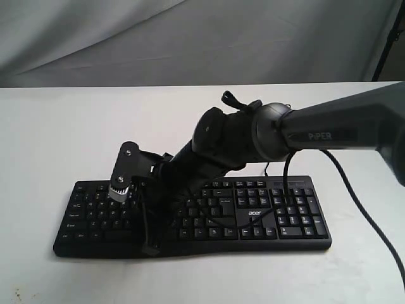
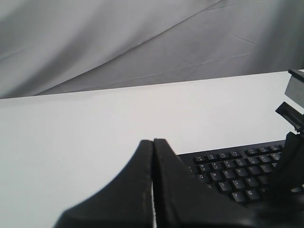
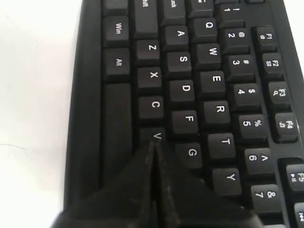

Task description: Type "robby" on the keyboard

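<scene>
A black acer keyboard (image 1: 288, 223) lies on the white table, its curved front edge toward the exterior camera. My right arm reaches across its middle to the left half, where the right gripper (image 1: 150, 244) points down, shut and holding nothing. In the right wrist view the right gripper (image 3: 153, 145) has its tip at the edge of the V key (image 3: 156, 136) of the keyboard (image 3: 185, 88), and the keys under its fingers are hidden. My left gripper (image 2: 153, 141) is shut and empty, off the left end of the keyboard (image 2: 232, 176) above bare table. It does not show in the exterior view.
The white table (image 1: 57, 126) runs on around the keyboard, with a grey cloth backdrop (image 1: 190, 38) behind it. A black cable (image 1: 354, 193) hangs from the right arm past the number pad. A cable loop (image 1: 218, 218) lies over the middle keys.
</scene>
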You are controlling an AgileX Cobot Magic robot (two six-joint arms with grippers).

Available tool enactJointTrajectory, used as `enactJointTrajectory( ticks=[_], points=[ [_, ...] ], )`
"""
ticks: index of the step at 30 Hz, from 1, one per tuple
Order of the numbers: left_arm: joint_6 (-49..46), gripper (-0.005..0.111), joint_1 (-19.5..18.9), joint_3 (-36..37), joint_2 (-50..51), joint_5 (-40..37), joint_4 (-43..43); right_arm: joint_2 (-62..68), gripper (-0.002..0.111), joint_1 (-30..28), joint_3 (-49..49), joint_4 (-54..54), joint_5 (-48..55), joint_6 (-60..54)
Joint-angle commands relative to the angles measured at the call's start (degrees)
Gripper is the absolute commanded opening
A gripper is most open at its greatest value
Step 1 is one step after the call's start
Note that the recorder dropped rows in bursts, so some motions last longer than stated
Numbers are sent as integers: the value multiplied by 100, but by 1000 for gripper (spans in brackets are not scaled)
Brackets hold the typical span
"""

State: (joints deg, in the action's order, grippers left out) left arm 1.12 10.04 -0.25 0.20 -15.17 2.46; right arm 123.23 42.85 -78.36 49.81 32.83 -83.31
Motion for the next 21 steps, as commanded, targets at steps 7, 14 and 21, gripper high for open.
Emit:
enactJointTrajectory(
  ticks=[7,14,21],
  points=[
    [16,0,32,25,-20,33,27,52,0,1,-41,-36,9,28],
    [16,0,32,25,-20,33,27,116,0,1,-41,-20,9,28],
    [16,0,32,25,-20,33,27,-100,0,1,-41,-20,9,28]
  ],
)
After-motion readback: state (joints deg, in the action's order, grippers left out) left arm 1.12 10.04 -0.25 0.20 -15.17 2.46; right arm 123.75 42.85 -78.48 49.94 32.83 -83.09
